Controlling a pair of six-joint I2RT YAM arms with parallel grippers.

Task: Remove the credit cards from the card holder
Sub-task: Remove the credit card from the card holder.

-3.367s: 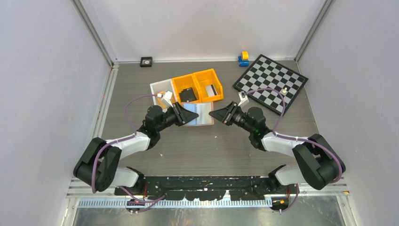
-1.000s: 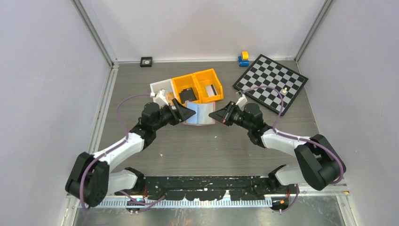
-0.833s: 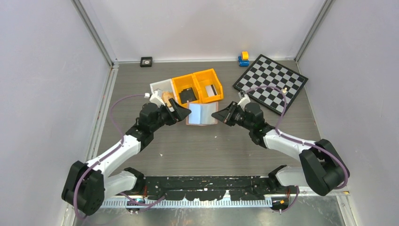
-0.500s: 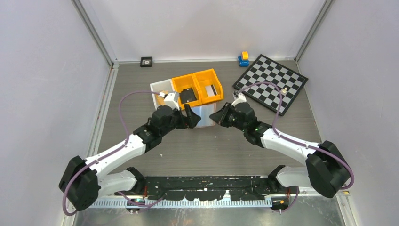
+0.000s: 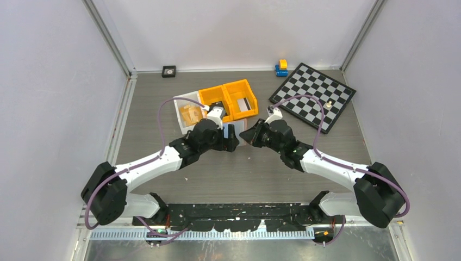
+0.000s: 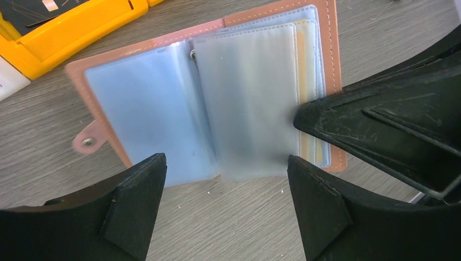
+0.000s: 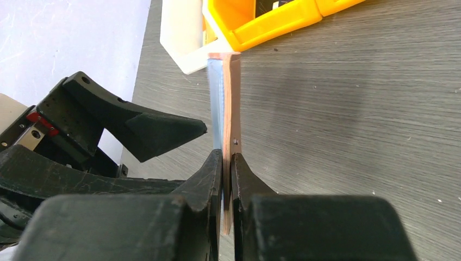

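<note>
Plainly, the right gripper (image 7: 227, 159) has its jaws clamped on the right-hand cover of the card holder (image 6: 147, 103), which is spread open in the air above the table (image 5: 217, 174) (clear pockets facing up). The left gripper (image 6: 225, 169) hovers at its near edge, jaws wide apart and holding nothing. The credit cards (image 6: 300, 60) seem to show only as a yellowish edge in the right pocket. The orange bins (image 5: 234, 98) sit just behind.

Bright, even overhead light leaves only faint shadows on the worktop (image 5: 244, 174). The card holder (image 6: 179, 103) shows milky glare on its clear pockets; near foregrounds blur.
</note>
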